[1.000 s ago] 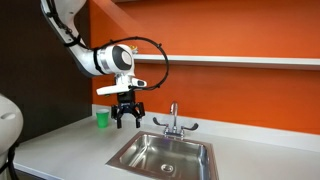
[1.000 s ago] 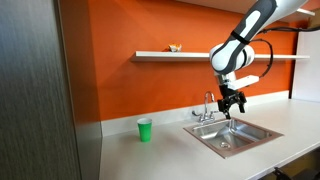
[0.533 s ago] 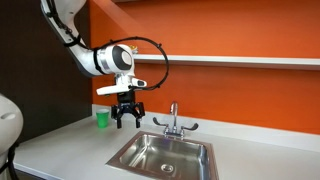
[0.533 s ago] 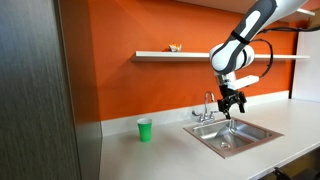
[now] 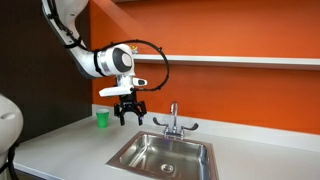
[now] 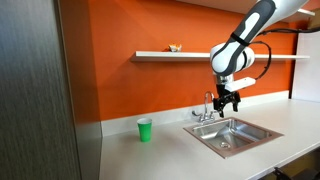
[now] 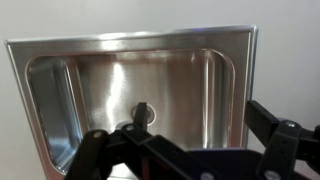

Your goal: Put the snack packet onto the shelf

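Note:
The snack packet point(image 6: 175, 47) is a small orange-yellow thing lying on the shelf point(image 6: 190, 55), a long thin white board on the orange wall. The shelf also shows in an exterior view point(image 5: 250, 61), where the packet is in view. My gripper point(image 5: 130, 117) hangs open and empty over the steel sink point(image 5: 160, 138), well below the shelf. It also shows in an exterior view point(image 6: 230, 103). In the wrist view my open jaws point(image 7: 185, 145) frame the sink basin point(image 7: 130, 40) and its drain.
A small green cup point(image 5: 101, 118) stands on the grey countertop by the wall, and shows in an exterior view point(image 6: 144, 129). A chrome faucet point(image 5: 173, 118) rises behind the sink point(image 6: 203, 137). A dark tall cabinet point(image 6: 40, 90) stands at the counter's end.
My gripper has shifted slightly sideways above the sink, still open and empty. Nothing else has moved.

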Available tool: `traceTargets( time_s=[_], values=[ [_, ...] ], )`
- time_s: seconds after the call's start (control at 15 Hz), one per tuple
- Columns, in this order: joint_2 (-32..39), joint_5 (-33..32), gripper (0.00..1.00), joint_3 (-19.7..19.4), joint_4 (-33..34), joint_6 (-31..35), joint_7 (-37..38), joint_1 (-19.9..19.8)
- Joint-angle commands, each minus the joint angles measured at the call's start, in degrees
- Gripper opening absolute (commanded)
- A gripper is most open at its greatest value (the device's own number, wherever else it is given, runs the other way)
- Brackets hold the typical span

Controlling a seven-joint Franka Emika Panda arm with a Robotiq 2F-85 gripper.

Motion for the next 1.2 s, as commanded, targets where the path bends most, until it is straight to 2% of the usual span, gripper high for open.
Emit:
traceTargets(
  time_s=[0.0, 0.2, 0.47, 0.53, 1.13],
  values=[
    [0.1, 1.9, 1.00, -0.4, -1.4, 5.4, -3.0, -0.3],
    [0.7, 3.6, 1.00, -0.9, -2.3, 9.2, -8.1, 0.1],
    [1.4, 3.7, 1.00, -0.9, -2.2, 9.3, -10.9, -0.1],
    [1.3, 2.7, 1.00, -0.2, -1.9, 8.4, -8.0, -0.4],
    [1.5, 2.7, 1.00, -0.2, -1.9, 8.4, -8.1, -0.4]
  ],
)
